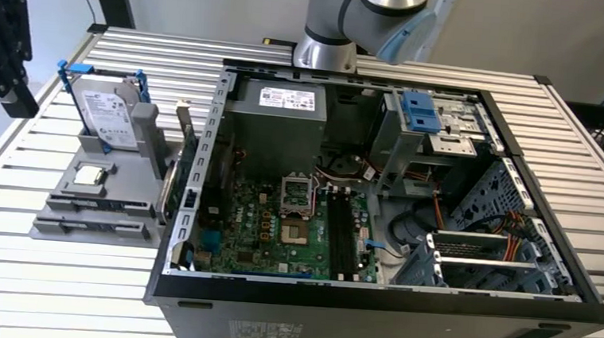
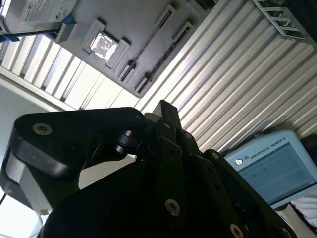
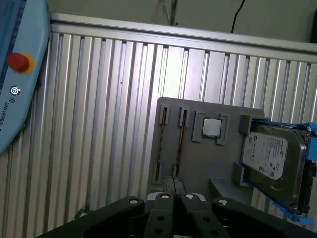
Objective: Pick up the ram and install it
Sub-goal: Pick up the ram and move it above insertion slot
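The ram stands on edge as a thin strip in a slot of the grey holder, with a like strip beside it. In the exterior view the ram sits at the holder's front end. My gripper hovers above the holder's near edge. Its fingertips are pressed together with nothing between them. In the exterior view the black gripper hangs at the left edge, left of the holder. The motherboard's long black memory slots lie in the open case.
On the holder sit a silver hard drive with blue brackets and a small square processor chip. The open computer case fills the slatted table's middle. A teach pendant with a red button lies beside the table.
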You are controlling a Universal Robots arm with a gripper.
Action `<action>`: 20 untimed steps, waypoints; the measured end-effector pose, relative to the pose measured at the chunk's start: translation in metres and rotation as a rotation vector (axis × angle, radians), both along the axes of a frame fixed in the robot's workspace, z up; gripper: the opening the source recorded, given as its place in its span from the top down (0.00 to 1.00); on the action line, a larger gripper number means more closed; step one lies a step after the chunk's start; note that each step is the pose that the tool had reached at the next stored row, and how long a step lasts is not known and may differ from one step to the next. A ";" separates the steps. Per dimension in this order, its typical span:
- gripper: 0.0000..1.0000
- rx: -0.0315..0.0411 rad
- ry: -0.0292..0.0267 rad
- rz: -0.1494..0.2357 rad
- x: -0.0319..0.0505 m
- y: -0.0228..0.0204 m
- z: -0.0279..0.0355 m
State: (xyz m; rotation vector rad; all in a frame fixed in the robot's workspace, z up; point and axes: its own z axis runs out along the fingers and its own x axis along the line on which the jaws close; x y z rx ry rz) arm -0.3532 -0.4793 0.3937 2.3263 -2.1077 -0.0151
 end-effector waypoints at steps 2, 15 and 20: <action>1.00 0.0002 0.0003 0.000 0.0000 0.0000 -0.0001; 0.00 0.0002 0.0017 -0.009 0.0000 0.0000 -0.0016; 0.00 0.0002 -0.0003 -0.024 0.0001 -0.0001 -0.0062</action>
